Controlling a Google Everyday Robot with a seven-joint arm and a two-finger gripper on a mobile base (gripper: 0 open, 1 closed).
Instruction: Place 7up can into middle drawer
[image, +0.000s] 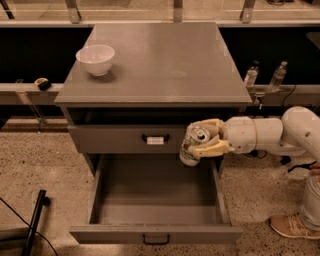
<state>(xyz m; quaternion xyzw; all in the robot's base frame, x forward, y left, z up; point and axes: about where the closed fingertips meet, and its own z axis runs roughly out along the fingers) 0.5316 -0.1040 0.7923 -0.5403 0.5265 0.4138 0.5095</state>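
Observation:
My gripper (204, 138) comes in from the right on a white arm and is shut on the 7up can (194, 145), a silvery can with green and white print, its pull-tab top facing up. The can hangs tilted above the right rear part of the middle drawer (155, 232), which is pulled wide open and has a plain dark bar handle on its front. The drawer's inside is bare.
A closed grey drawer with a white tag on its handle (155, 139) sits above the open one. A white bowl (95, 59) stands on the cabinet top (165, 60) at the left. Two water bottles (251, 76) stand behind on the right. A person's shoe (292, 226) is at lower right.

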